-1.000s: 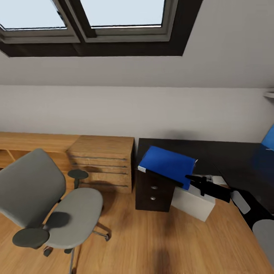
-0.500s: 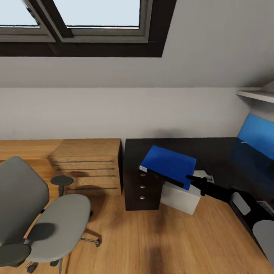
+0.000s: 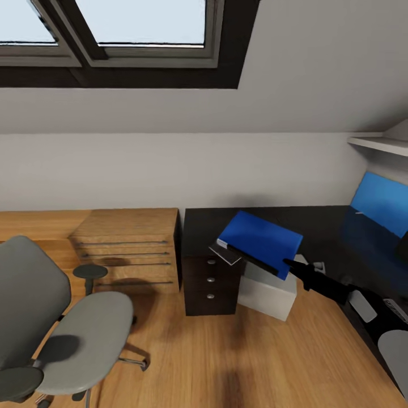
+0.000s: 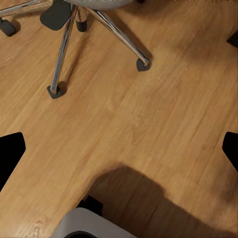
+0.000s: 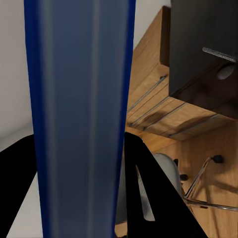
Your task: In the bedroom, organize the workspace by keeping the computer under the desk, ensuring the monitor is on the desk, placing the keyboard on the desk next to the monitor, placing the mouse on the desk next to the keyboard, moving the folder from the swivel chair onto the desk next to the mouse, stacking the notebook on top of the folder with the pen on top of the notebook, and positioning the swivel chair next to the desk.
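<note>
Skylight window (image 3: 141,22), light-wood drawer chest (image 3: 130,249), blue upright panel (image 3: 381,204), wood floor (image 3: 226,357)

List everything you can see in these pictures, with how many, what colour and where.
folder: one, bright blue, tilted, held above the desk's left end
desk: one, glossy black, against the wall, with a drawer unit
computer: one, light grey, on the floor beside the drawer unit
swivel chair: one, grey with black armrests, lower left
drawer chest: one, light wood, left of the desk
blue panel: one, upright at the desk's right
skylight window: one, dark-framed, above
right gripper: one, black, fingers clamped on the folder's edge
left gripper: one, black, open above the wood floor
</note>
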Controlling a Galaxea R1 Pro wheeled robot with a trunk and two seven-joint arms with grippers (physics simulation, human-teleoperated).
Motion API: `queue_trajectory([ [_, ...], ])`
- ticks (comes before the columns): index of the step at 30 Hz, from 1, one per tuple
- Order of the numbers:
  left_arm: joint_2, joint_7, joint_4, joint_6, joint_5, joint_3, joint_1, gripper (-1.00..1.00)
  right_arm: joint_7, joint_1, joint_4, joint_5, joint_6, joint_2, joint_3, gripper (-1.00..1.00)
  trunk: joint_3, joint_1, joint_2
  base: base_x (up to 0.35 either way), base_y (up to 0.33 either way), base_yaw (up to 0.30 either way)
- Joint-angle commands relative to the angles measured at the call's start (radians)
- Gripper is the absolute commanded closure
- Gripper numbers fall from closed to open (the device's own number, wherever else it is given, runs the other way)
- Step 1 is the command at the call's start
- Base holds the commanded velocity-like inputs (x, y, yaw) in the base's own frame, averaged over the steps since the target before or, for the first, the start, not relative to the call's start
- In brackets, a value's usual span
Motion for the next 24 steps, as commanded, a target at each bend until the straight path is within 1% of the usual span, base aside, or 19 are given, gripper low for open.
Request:
queue_trajectory([
  [1,0.000,-0.002,0.000,-0.003,0.010,-0.003,-0.001,-1.00,0.000,-0.001,0.004,-0.002,-0.005,0.000,-0.006,1.00,-0.001,0.001,-0.002,0.000,0.000,0.003],
  [6,0.000,-0.002,0.001,-0.003,0.010,-0.003,-0.001,-1.00,-0.002,-0.001,0.034,-0.002,-0.055,0.001,-0.030,1.00,0.002,0.001,-0.002,0.000,0.000,0.038],
  [7,0.000,-0.002,0.001,-0.003,0.010,-0.003,-0.001,-1.00,-0.003,-0.001,0.045,-0.002,-0.078,0.002,-0.041,1.00,0.003,0.001,-0.002,0.000,0.000,0.065],
  [10,0.000,-0.002,0.001,-0.003,0.010,-0.003,-0.001,-1.00,-0.003,-0.001,0.061,-0.002,-0.117,0.003,-0.058,1.00,0.005,0.001,-0.002,0.000,0.000,0.071],
  [16,0.000,-0.002,0.000,-0.004,0.010,-0.003,-0.001,-1.00,0.000,-0.001,0.091,-0.002,-0.137,0.002,-0.068,1.00,0.008,0.001,-0.002,0.000,0.000,0.075],
  [24,0.000,-0.003,0.000,-0.004,0.010,-0.003,-0.001,-1.00,-0.004,-0.001,0.112,-0.002,-0.147,0.004,-0.070,1.00,0.009,0.001,-0.002,0.000,0.000,0.017],
])
